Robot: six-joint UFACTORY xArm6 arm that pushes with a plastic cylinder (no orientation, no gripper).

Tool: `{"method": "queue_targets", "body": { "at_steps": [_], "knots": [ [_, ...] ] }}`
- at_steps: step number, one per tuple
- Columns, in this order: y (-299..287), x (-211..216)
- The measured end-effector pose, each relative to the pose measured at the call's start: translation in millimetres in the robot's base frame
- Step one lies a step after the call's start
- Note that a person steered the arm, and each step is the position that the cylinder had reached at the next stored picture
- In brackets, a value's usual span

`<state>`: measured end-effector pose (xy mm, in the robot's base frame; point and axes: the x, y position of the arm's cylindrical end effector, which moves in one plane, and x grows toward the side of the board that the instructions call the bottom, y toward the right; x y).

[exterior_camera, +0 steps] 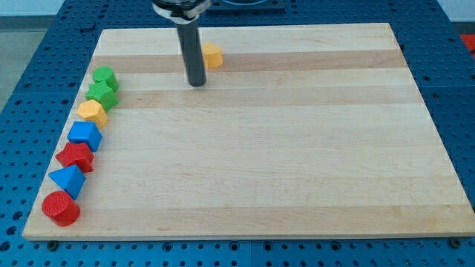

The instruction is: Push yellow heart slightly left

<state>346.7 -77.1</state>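
Observation:
The yellow heart point(212, 55) lies near the top edge of the wooden board point(297, 148), partly hidden behind my dark rod. My tip point(196, 83) rests on the board just below and to the left of the heart, close to it. The rod does not touch the heart.
Along the board's left edge runs a straight row of blocks: a green block point(105, 76), a second green block point(102, 93), a yellow block point(93, 112), a blue block point(85, 135), a red block point(76, 156), a blue triangular block point(67, 180) and a red cylinder point(60, 208).

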Motion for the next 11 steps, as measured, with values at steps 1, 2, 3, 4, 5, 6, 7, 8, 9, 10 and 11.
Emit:
{"method": "queue_targets", "body": {
  "at_steps": [1,2,3,4,5,6,7,8,9,10,11],
  "knots": [
    [21.8,-3.5],
    [44.8,-8.9],
    [55.2,-22.1],
    [55.7,-32.0],
    [55.7,-43.8],
    [55.7,-54.5],
    [54.9,-58.4],
    [47.7,-58.4],
    [39.5,-58.4],
    [31.7,-58.4],
    [26.1,-58.5]
  ]
}}
